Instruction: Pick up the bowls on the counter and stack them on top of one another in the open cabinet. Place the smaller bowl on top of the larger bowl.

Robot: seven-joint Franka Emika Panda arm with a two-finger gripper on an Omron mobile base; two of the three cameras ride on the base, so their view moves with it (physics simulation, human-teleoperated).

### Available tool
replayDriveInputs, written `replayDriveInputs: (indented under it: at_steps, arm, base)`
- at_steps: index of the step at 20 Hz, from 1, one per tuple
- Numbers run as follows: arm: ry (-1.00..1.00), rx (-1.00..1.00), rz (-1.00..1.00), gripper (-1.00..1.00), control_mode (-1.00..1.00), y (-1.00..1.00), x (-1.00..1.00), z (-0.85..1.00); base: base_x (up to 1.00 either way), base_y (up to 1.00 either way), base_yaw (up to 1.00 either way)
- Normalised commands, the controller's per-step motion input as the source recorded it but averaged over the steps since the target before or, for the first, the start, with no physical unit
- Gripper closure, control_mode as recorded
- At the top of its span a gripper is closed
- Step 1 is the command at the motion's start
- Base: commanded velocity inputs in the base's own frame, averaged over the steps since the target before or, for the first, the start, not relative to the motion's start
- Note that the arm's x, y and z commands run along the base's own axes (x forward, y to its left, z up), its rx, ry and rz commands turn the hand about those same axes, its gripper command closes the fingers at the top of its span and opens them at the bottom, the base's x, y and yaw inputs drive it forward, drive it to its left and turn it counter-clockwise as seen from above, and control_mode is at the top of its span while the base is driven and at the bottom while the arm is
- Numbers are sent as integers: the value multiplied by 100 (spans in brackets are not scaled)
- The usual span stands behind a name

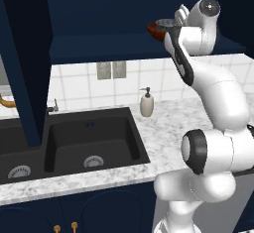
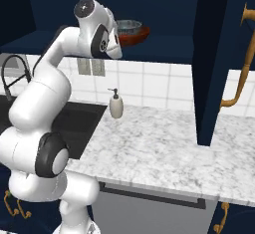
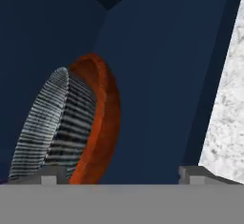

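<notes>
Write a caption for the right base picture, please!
Grey bowl nested in the red-brown bowl on the navy cabinet shelf, robot hand beside them.

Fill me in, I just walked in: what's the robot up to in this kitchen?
It is stacking bowls in the open cabinet. The grey bowl already sits inside the red-brown bowl on the shelf. The hand is raised up by the stack with its fingers spread, gripping nothing. On the counter stands a soap dispenser.

Both base views flank the counter (image 1: 163, 128); hand view close.
</notes>
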Motion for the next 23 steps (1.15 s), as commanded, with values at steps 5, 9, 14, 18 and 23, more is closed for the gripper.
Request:
replayDriveInputs:
  at_steps: [5, 9, 14, 18, 23]
  arm:
    - [-28, 13, -1, -100, -100, -79, -100, -2]
    - [10, -8, 0, -100, -100, -35, -100, -93]
    - [27, -27, 0, -100, -100, -2, -100, -100]
    - [16, -8, 6, -100, -100, -2, -100, -100]
    - [-11, -25, 6, -100, -100, 0, -27, -33]
  base:
    - [0, 0, 0]
    - [0, 0, 0]
    - [0, 0, 0]
    - [0, 0, 0]
    - [0, 0, 0]
